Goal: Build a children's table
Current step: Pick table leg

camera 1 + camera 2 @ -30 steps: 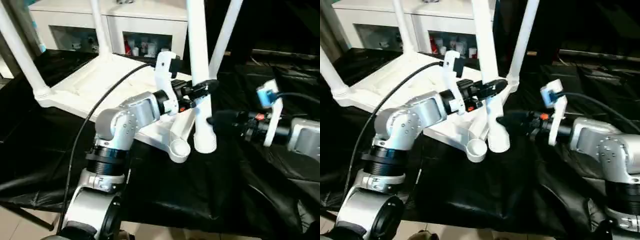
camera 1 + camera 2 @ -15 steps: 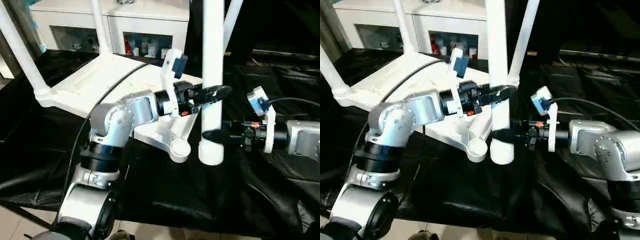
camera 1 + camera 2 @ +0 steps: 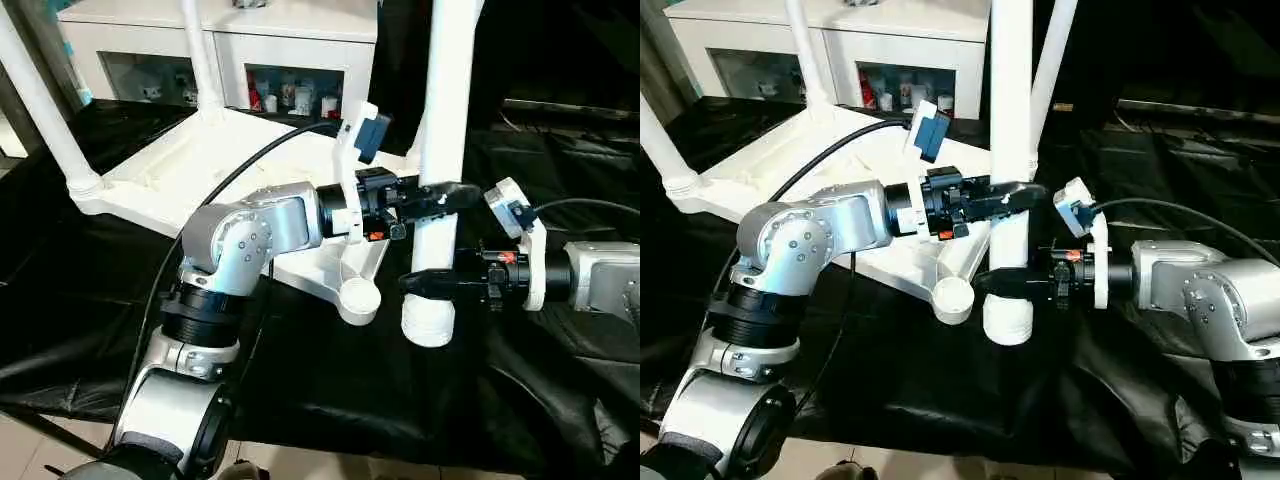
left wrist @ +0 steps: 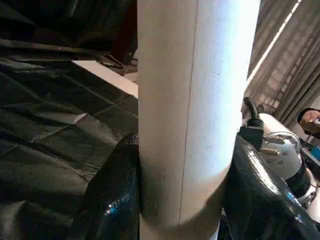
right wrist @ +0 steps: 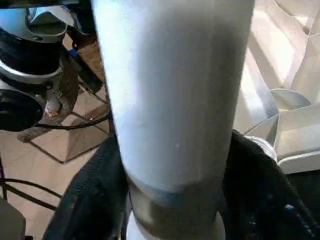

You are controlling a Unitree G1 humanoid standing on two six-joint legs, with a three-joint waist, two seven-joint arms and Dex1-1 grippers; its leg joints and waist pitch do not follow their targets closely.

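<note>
**benchrat:** so where's the robot at with the fourth leg (image 3: 443, 120)? three are already standing up out of the upside-down tabletop (image 3: 200, 165); the last one hangs upright just beside the empty corner socket (image 3: 358, 298), on the side away from the tabletop, its lower end clear of the black cloth (image 3: 330, 390)

**plasticfan:** both arms are on that leg; the left gripper (image 3: 447, 193) clamps it higher up, fingers wrapped round the tube; the right gripper (image 3: 428, 283) has its black fingers on either side of the tube lower down, near the ridged bottom end (image 3: 428, 322); looks like it's pinching it too, though how firmly is hard to say

**benchrat:** why two grips on one tube though?

**plasticfan:** probably leverage; a long leg held at one spot would swing about, and two holds spaced along it let the robot keep it plumb and steer the tip; long axis is near vertical, top running out past the frame, open bottom pointing down

**benchrat:** so it just needs to go over to the socket?

**plasticfan:** that's the guess; the socket sits lower than the leg's end and toward the tabletop from it, mouth facing up; the tip would need shifting across that small gap, then pressing straight down; the white cabinet (image 3: 270, 40) behind the tabletop isn't part of it
</note>
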